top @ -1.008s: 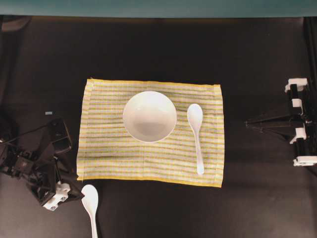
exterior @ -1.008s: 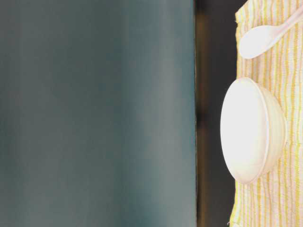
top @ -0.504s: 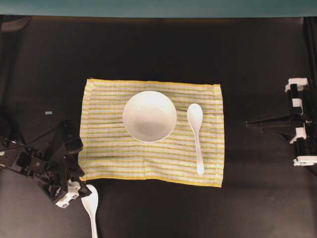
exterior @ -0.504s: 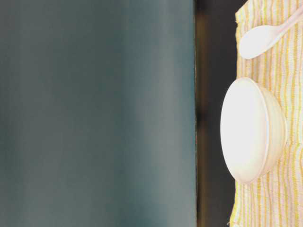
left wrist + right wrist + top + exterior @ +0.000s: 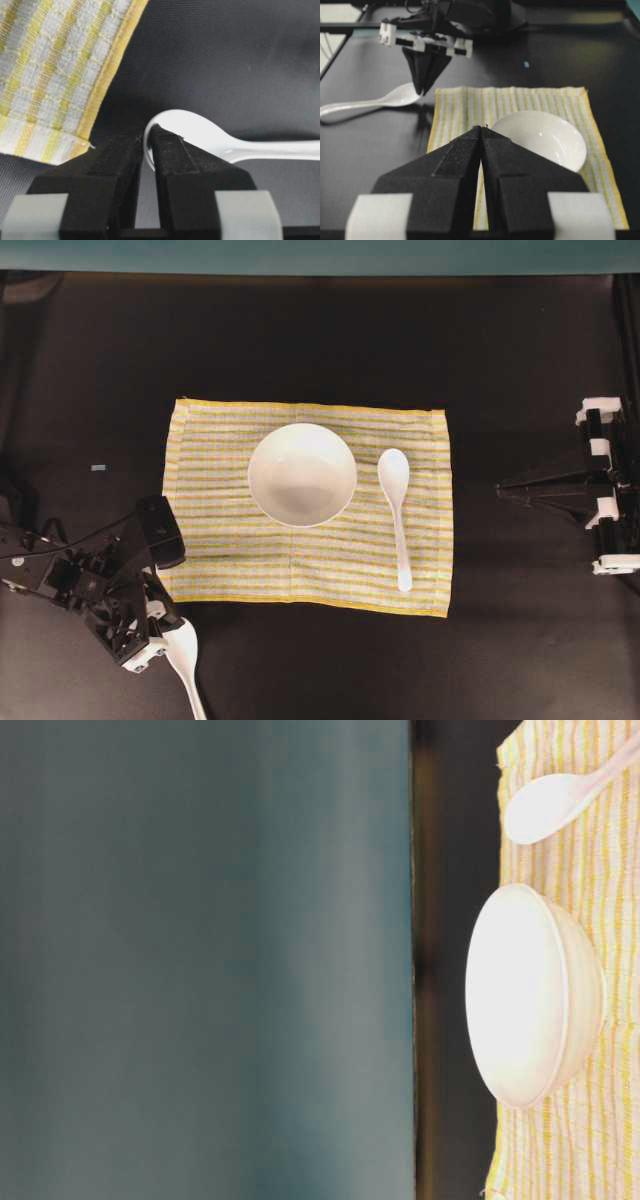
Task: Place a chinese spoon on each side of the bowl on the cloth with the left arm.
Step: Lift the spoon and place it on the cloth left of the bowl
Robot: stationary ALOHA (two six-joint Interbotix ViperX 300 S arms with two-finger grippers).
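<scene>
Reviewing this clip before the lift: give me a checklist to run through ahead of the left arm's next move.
1. Left gripper jaws shut on the rim of the second spoon: ok.
2. Grip firm enough to lift: cannot tell.
3. Spot on the cloth left of the bowl free: ok.
4. First spoon lying right of the bowl: ok.
5. Right gripper shut, parked off the cloth: ok.
</scene>
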